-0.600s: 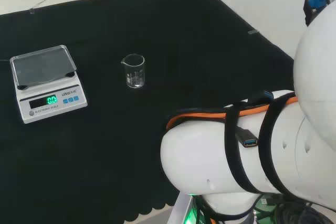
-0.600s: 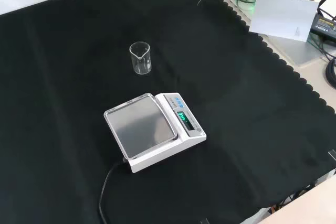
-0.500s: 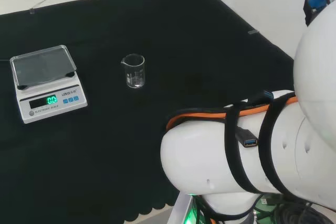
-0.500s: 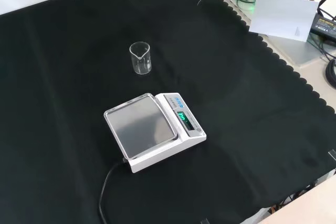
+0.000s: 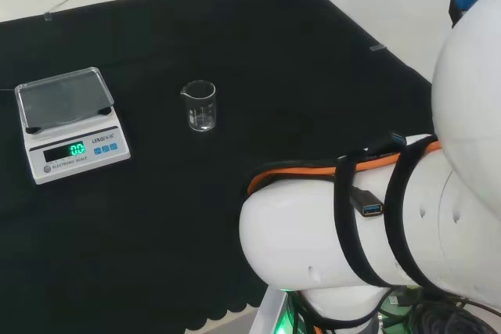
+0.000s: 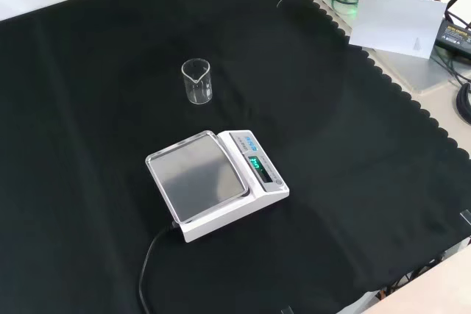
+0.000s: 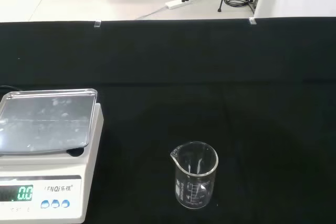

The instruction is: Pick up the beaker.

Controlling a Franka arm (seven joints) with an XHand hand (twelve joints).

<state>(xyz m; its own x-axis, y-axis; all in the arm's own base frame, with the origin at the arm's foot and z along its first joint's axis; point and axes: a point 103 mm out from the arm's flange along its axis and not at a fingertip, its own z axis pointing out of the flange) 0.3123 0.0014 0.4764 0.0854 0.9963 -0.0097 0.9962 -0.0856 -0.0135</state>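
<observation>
Glass beaker (image 5: 200, 105), clear, one piece: we log it upright on the black cloth (image 5: 258, 60), spout turned toward the scale. Nothing touches it. We can make out no contents in it from any view; printed graduations show on its wall in the wrist view (image 7: 195, 175).

Scale (image 5: 66, 123), white body, metal weighing pan, green lit display. In the head view we place it at about 9 o'clock from the beaker, near but apart. In the front view (image 6: 217, 184) it lies at about 5 o'clock from the beaker (image 6: 197, 81), with a dark cable (image 6: 149, 270) leaving its near end across the cloth. The pan carries nothing.

Arm link (image 5: 368, 232), large, white, banded with black straps and an orange trim; we record it at the head view's lower right, at about 4 o'clock from the beaker and well apart from it.

Hand: whether its fingers are relaxed or curled we cannot tell.
</observation>
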